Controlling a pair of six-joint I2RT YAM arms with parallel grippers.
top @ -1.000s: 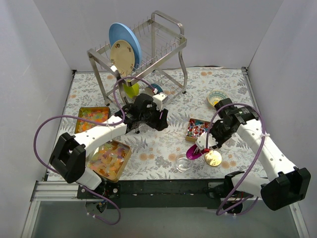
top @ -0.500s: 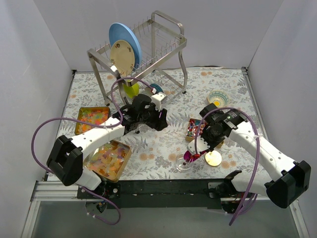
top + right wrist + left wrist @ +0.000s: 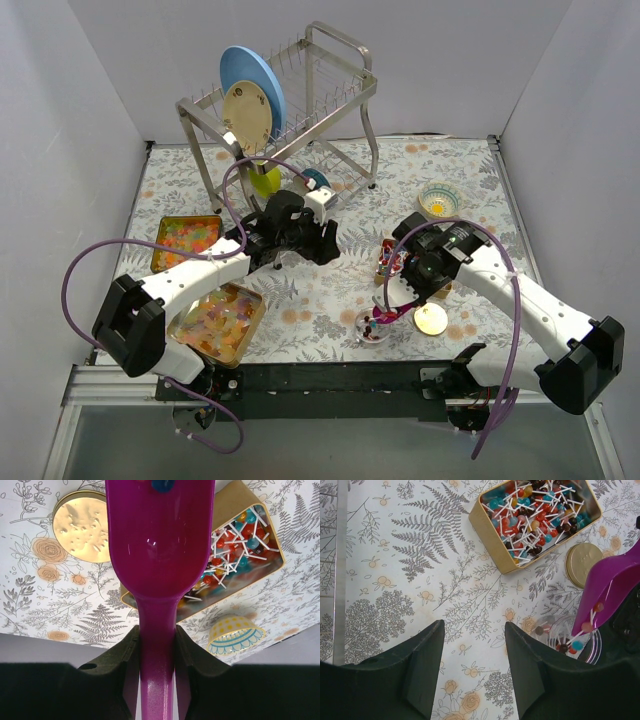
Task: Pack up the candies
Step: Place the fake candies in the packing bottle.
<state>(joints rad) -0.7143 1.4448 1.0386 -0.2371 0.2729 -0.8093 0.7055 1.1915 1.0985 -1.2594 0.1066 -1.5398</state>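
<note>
My right gripper (image 3: 156, 630) is shut on the handle of a purple scoop (image 3: 157, 540). The scoop (image 3: 390, 311) is tipped down over a small clear jar (image 3: 371, 328) near the table's front. Red and blue candies on white sticks (image 3: 580, 635) slide from the scoop's mouth into the jar (image 3: 570, 640). A gold tin (image 3: 535, 522) holds many more of these candies. My left gripper (image 3: 474, 625) hangs open above bare tablecloth, left of the jar, with nothing between its fingers. Two trays at the left hold small bright candies (image 3: 186, 236) and yellow-orange gummies (image 3: 220, 318).
A round gold lid (image 3: 431, 319) lies right of the jar. A patterned bowl (image 3: 438, 199) sits behind the right arm. A metal dish rack (image 3: 290, 110) with plates stands at the back. The left arm (image 3: 200, 272) stretches across between the trays.
My right gripper has turned a little, tipping the scoop over the jar. The left arm has hardly moved.
</note>
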